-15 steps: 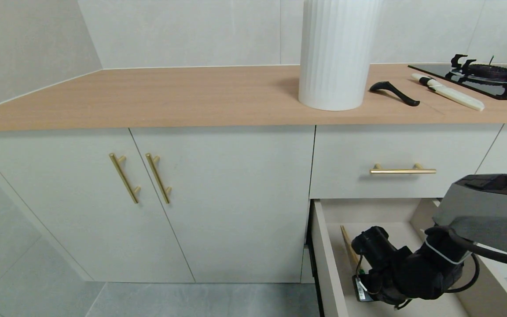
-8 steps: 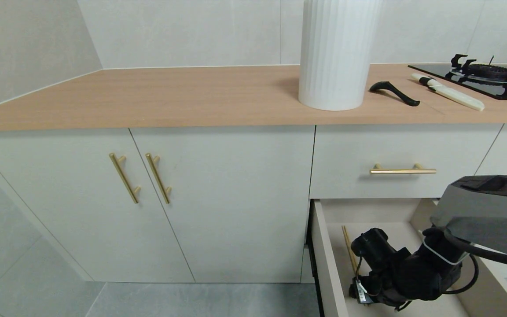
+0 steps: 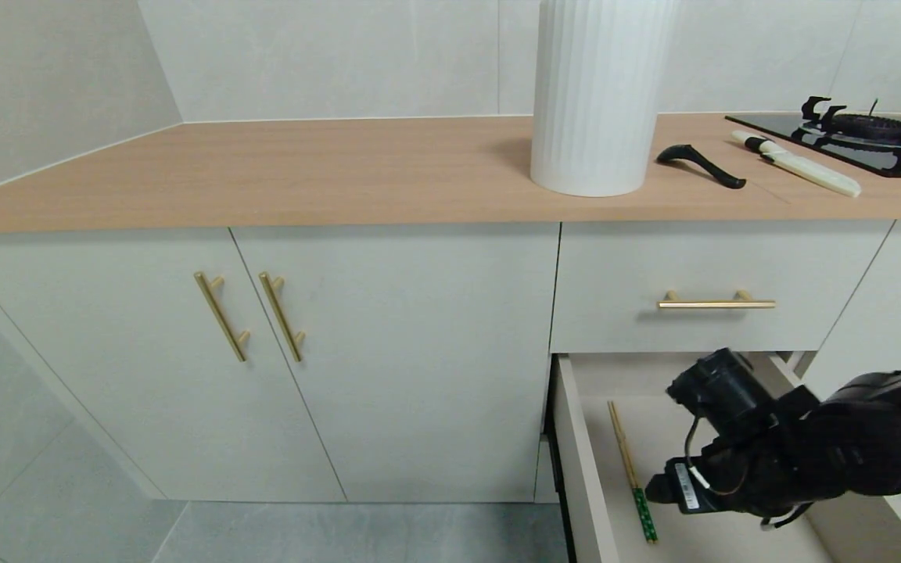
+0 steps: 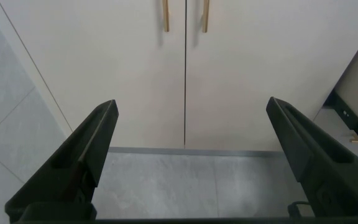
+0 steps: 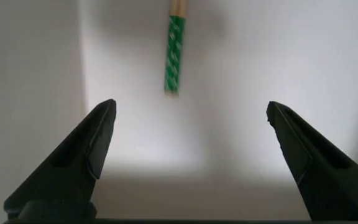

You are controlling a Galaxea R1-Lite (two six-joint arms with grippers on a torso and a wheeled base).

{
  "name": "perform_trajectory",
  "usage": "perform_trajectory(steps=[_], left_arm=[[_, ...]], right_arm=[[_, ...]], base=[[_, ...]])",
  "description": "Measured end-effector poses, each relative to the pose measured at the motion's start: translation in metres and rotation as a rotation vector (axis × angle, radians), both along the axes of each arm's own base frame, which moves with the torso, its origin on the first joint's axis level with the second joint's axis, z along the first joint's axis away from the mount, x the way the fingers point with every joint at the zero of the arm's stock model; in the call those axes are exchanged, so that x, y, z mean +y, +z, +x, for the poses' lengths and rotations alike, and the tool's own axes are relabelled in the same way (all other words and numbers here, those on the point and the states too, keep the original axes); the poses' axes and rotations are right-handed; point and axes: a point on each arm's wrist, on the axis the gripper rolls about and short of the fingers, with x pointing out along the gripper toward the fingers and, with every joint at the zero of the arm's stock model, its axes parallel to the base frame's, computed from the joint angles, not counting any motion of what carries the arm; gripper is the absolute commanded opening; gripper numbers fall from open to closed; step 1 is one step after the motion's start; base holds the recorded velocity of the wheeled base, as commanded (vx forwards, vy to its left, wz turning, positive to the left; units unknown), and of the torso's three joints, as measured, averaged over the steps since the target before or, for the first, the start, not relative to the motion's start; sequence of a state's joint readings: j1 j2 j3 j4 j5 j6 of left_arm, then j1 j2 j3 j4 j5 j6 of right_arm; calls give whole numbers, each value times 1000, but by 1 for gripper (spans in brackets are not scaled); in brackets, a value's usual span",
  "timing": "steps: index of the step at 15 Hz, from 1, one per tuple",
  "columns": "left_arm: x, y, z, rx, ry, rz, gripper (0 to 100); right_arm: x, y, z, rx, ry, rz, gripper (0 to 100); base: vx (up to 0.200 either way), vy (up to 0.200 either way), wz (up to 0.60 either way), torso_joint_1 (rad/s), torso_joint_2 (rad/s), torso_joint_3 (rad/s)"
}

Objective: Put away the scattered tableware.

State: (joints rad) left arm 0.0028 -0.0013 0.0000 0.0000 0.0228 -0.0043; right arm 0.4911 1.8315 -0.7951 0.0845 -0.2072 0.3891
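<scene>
Chopsticks lie flat inside the open drawer, on its floor, close along its L wall. Their green-patterned end is toward the drawer front, plain wood end toward the back.

R claw hangs over the drawer interior, pointing down at the drawer floor. Its fingers are spread wide w/ nothing btwn them, not touching the chopsticks. The green end sits just beyond the fingertips, nearer one finger than the other. R arm comes in from the drawer's R side.

L claw is well off to the drawer's L, low, facing the double cabinet doors & grey floor tiles. Its fingers are likewise wide apart, empty.

Directly above the open drawer is a shut drawer w/ a gold bar handle. Above that is the wooden counter. On the counter:
- over the open drawer's L edge, a tall white ribbed container, upright
- over the drawer's middle, a black curved utensil, just beside the container
- further R, a white knife lying flat, near the gas hob
</scene>
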Motion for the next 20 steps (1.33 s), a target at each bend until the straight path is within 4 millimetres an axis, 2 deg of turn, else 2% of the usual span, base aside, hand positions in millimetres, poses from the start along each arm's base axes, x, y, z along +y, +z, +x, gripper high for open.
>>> perform_trajectory(steps=[4, 6, 8, 12, 20], left_arm=[[0, 0, 0, 0, 0, 0, 100], [0, 0, 0, 0, 0, 0, 100], [0, 0, 0, 0, 0, 0, 100], [0, 0, 0, 0, 0, 0, 100], [0, 0, 0, 0, 0, 0, 100]], right_arm=[[-29, 91, -40, -171, 41, 38, 100], [-42, 113, -53, -250, 34, 53, 100], [-46, 122, -61, -292, 38, 64, 100], [-50, 131, -69, -335, 41, 74, 100], [-52, 137, -73, -364, 38, 85, 100]], base=[[0, 0, 0, 0, 0, 0], [0, 0, 0, 0, 0, 0], [0, 0, 0, 9, -40, -16], [0, 0, 0, 76, -228, -271], [0, 0, 0, 150, -513, -304]])
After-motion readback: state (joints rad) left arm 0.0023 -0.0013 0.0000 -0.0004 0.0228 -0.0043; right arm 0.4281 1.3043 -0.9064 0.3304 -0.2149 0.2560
